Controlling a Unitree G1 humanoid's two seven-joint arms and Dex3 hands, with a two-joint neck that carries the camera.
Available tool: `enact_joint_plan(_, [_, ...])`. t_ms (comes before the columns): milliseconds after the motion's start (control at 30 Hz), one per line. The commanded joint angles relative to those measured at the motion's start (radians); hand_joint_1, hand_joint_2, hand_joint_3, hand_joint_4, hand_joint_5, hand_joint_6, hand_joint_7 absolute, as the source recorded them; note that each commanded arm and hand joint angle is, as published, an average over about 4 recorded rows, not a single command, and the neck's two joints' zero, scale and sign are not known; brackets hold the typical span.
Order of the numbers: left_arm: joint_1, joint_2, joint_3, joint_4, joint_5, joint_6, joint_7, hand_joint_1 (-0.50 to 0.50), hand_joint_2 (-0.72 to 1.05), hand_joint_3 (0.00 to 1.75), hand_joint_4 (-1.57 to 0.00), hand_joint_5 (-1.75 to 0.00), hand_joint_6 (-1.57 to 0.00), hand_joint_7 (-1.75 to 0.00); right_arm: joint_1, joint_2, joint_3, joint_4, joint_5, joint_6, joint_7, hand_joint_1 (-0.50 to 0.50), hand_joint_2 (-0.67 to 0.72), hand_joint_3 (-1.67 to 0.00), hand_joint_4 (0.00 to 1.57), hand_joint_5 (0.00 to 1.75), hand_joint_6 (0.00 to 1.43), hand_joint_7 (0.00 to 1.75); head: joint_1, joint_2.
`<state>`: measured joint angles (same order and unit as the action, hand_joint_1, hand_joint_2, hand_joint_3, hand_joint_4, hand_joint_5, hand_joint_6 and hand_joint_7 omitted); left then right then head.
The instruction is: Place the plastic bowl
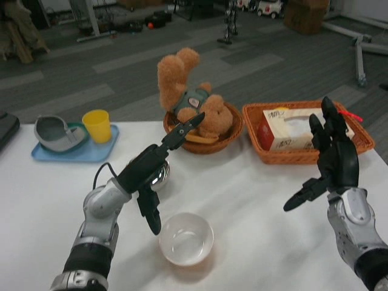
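the plastic bowl (186,239) sat on the white table (254,200) at lower centre of the frame. the left hand (151,176) hovered just above-left of it, fingers spread, holding nothing. the right hand (332,159) stood raised at right, fingers apart

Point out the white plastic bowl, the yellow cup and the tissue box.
White plastic bowl (186,239), head view, inner bottom.
Yellow plastic cup (97,126), head view, side wall.
Tissue box (292,134), head view, top face.

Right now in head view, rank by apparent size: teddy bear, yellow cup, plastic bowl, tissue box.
1. teddy bear
2. tissue box
3. plastic bowl, though nearness to the camera inflates it, so 2 versus 3 is unsure
4. yellow cup
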<state>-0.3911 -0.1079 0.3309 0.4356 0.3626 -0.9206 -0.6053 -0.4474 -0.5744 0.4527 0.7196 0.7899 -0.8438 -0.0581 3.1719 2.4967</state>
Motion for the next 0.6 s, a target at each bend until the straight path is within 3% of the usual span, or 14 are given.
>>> enact_joint_plan(33, [-0.016, 0.012, 0.000, -0.047, -0.059, 0.066, 0.096, -0.48, -0.46, 0.00, 0.00, 0.00, 0.00, -0.03, 0.005, 0.007, -0.010, 0.011, 0.006, 0.009, -0.002, -0.46, 0.72, 0.00, 0.00, 0.00, 0.00, 0.00, -0.024, 0.055])
enact_joint_plan(300, [-0.064, 0.075, 0.058, -0.033, -0.089, 0.138, 0.137, -0.48, -0.44, 0.00, 0.00, 0.00, 0.00, -0.07, -0.021, 0.010, -0.008, 0.033, -0.005, 0.021, -0.001, -0.46, 0.72, 0.00, 0.00, 0.00, 0.00, 0.00, -0.094, 0.138])
enact_joint_plan(433, [-0.083, 0.099, 0.093, -0.016, -0.113, 0.143, 0.197, -0.48, -0.37, 0.00, 0.00, 0.00, 0.00, -0.05, -0.034, 0.011, -0.007, 0.044, -0.008, 0.028, 0.001, -0.46, 0.72, 0.00, 0.00, 0.00, 0.00, 0.00, -0.101, 0.142])
enact_joint_plan(600, [-0.103, 0.120, 0.120, -0.007, -0.117, 0.147, 0.225, -0.48, -0.37, 0.00, 0.00, 0.00, 0.00, -0.07, -0.044, 0.011, -0.004, 0.049, -0.008, 0.029, 0.003, -0.46, 0.72, 0.00, 0.00, 0.00, 0.00, 0.00, -0.103, 0.139])
